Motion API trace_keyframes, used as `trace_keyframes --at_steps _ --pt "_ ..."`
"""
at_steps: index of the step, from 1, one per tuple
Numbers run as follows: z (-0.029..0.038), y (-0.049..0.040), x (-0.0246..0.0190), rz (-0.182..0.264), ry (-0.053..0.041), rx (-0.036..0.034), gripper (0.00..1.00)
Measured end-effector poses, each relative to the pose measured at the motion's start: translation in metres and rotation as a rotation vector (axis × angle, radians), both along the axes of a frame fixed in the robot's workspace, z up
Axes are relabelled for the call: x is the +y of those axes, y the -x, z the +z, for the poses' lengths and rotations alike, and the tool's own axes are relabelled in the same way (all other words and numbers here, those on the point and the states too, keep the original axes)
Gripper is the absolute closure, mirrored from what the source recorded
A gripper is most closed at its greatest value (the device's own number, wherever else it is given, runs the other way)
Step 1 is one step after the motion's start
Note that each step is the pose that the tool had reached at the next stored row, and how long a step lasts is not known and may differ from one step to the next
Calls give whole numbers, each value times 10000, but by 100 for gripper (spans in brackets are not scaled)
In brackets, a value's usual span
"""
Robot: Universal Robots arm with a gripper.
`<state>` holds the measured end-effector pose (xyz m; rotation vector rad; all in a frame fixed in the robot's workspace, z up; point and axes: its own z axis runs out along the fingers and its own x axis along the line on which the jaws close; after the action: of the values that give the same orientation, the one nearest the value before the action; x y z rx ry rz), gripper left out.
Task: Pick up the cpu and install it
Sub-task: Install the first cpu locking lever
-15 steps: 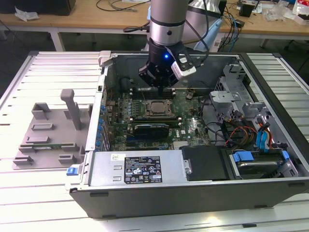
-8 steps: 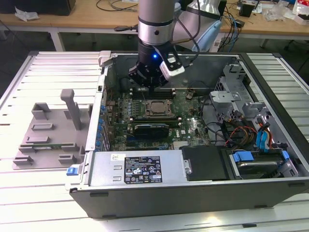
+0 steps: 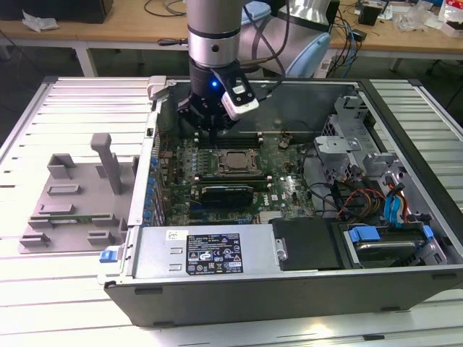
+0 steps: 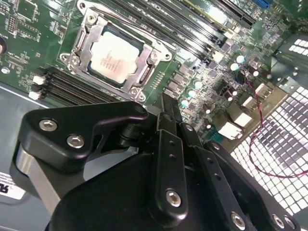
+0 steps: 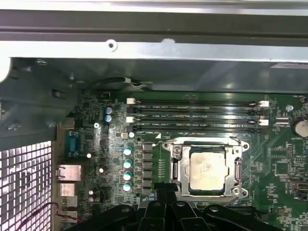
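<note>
Both wrist views show me the cpu (image 5: 207,168) seated in its socket (image 5: 175,151) on the motherboard, just beyond the tips of my hand (image 5: 164,187), which is pinched narrow and holds nothing. The exterior view adds a grey tray (image 3: 72,210) on the worktop (image 3: 58,289), well off to the hand's side, outside the open case (image 3: 289,278).

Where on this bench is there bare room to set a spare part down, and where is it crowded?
Bare table lies in front of the grey tray at the exterior view's left, and beside the computer case at that view's right. Inside the case is crowded: the gripper hangs near the chip, cables beside.
</note>
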<state>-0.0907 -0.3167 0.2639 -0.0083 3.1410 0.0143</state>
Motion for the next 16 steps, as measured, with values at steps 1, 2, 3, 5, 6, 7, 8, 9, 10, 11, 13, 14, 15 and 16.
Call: trace_keyframes --at_steps 1,2,3,5,6,7,8,9,10,11,13,14,15,16 --pt "0 25 0 1 0 0 89" --pt "-1 49 0 0 -1 -1 89" --pt "-1 67 0 0 -1 -1 89" --pt "-1 107 0 1 -2 0 89" --pt "-1 126 0 0 -13 -1 89" --pt "-1 140 0 0 -41 0 89" --pt "-2 159 0 0 -123 -2 89" --pt "-2 178 0 0 -253 -1 89" --pt "-2 188 1 1 -340 -1 89" --pt "-2 189 1 1 -341 -1 89" --pt "-2 190 0 0 -542 -4 89" --pt "-2 190 0 0 -795 -9 89" --pt "-3 191 0 0 -1004 -12 89" --pt "-3 192 0 1 -1209 -15 89"
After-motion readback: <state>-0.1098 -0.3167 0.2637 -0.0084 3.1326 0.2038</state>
